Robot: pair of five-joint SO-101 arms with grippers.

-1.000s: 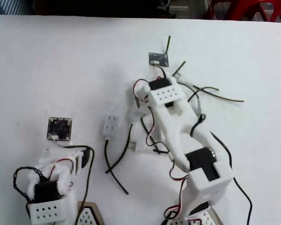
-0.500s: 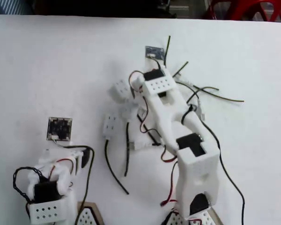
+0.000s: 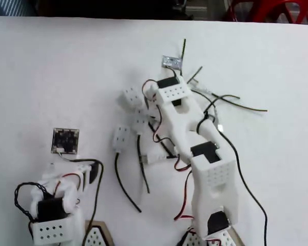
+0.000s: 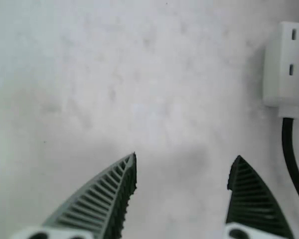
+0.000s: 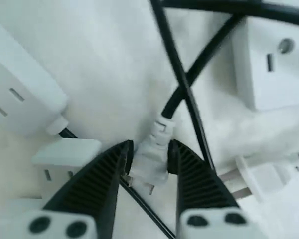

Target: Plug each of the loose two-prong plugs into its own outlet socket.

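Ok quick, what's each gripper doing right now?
Left gripper: open, holding nothing.
Right gripper: shut on a white two-prong plug.

White two-prong plug (image 5: 150,158) on black cord (image 5: 170,105), gripped by ribbed black fingers of the right claw (image 5: 149,147); white outlet socket (image 5: 20,107) just beside, white table (image 5: 104,59) beneath. The left claw (image 4: 184,159) shows one grey ribbed finger, one black.
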